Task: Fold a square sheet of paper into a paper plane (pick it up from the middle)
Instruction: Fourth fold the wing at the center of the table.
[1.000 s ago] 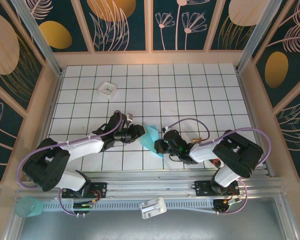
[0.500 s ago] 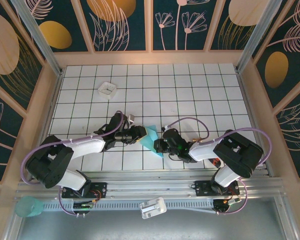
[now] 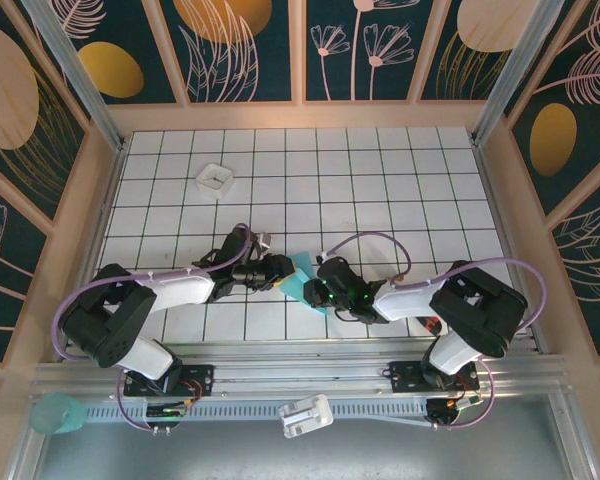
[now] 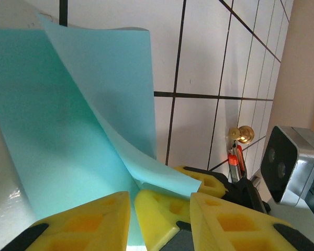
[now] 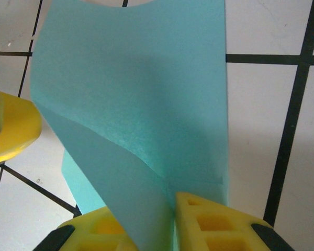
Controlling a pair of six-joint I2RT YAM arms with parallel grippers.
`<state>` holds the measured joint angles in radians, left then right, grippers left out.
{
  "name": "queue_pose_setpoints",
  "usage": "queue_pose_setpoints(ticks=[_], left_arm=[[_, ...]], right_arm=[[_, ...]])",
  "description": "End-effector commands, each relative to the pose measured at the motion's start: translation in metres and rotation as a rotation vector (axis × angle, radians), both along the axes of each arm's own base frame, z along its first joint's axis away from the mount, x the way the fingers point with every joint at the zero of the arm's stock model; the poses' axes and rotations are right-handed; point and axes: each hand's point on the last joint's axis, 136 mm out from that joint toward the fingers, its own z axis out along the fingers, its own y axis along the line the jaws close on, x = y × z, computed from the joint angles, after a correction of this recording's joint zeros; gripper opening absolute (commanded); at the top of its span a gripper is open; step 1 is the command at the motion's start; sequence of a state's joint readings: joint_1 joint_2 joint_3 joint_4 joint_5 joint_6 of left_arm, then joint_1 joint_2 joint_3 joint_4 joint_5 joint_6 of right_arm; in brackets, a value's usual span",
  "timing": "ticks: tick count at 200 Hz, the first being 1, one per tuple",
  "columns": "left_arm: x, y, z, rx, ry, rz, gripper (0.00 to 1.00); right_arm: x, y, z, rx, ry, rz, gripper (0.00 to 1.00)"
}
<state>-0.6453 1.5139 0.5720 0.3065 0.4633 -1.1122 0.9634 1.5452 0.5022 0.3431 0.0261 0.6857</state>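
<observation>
The square sheet of paper (image 3: pixel 303 270) is turquoise and loosely folded, with one flap curling up; it is not a paper plane shape. It lies between both grippers at the near middle of the table. My left gripper (image 3: pixel 283 272) reaches in from the left. Its yellow fingers (image 4: pixel 78 225) stand apart over the sheet (image 4: pixel 68 136) and straddle one fingertip of the other arm. My right gripper (image 3: pixel 315 290) comes from the right. Its jaws are slightly apart around the raised flap (image 5: pixel 131 172), which hides the left finger's inner edge.
A small white square tray (image 3: pixel 215 178) sits at the back left. A red-and-black tool (image 4: pixel 235 162) and a brass knob (image 4: pixel 244 134) lie to the right, beside the right arm. A teal cup (image 3: pixel 58 412) and a white clip (image 3: pixel 306 415) rest on the front rail.
My left gripper has stayed at the sheet's left edge. My right gripper has crept left and its jaws have loosened on the flap. More of the paper is covered.
</observation>
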Motion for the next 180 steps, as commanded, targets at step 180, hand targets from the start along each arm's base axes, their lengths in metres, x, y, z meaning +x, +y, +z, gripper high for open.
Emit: queue_pose_setpoints(ticks=[180], left_arm=[[-0.002, 0.005, -0.035, 0.066, 0.034, -0.021, 0.35]], right_arm=[[0.000, 0.002, 0.009, -0.035, -0.038, 0.029, 0.25]])
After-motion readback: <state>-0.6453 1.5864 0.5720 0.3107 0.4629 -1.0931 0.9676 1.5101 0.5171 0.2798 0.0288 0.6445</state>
